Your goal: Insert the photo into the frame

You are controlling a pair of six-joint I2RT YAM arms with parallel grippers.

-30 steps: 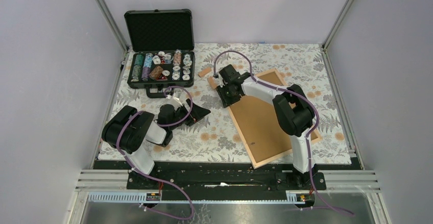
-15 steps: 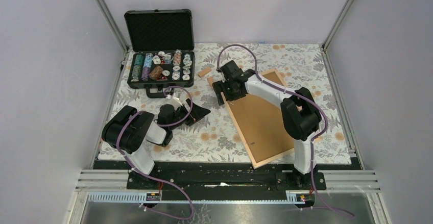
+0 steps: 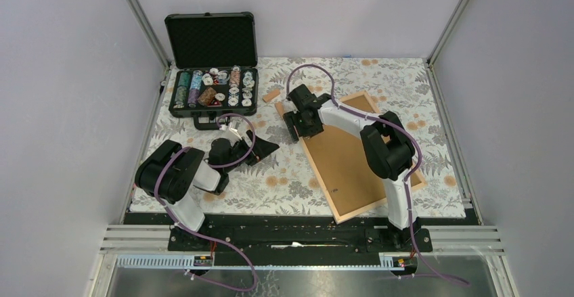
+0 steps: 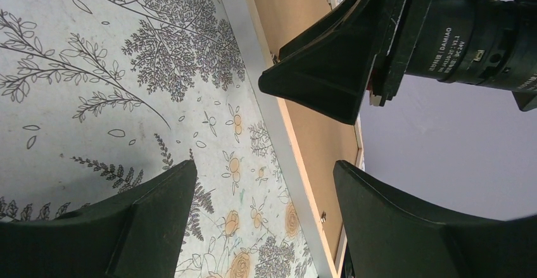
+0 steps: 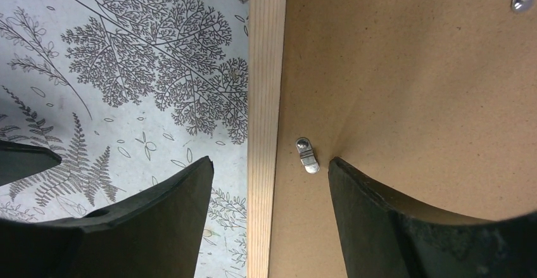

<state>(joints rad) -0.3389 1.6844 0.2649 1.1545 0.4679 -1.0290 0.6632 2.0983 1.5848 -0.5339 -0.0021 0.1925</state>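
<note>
Picture frame (image 5: 266, 50) of thin pale wooden strips lies flat and face down on the grey floral tablecloth (image 3: 284, 182). It sits on the right half of the table, turned at an angle, with one corner close to the base of the right arm. A plain brown backing board (image 3: 345, 162) fills its opening, set below the top of the strips.

To the left of the frame, the left gripper (image 4: 265, 164) sits low over the cloth with its black fingers spread apart and nothing between them. Its wrist view looks along the frame's long left strip, which runs just beside it.

Further back, the right arm reaches over the board to the far end of that same left strip. The right gripper (image 5: 271, 164) is released and points down. One finger is over the cloth and the other over the backing board, so the wooden strip lies between them. A small silver metal turn clip (image 5: 306, 155) on the board's edge lies there too. Whether the fingertips touch the surface cannot be told.

Just beyond this corner lies one small tan wooden block (image 3: 271, 96). At the far left stands an open black case (image 3: 211, 40) holding round chips (image 3: 213, 87).
</note>
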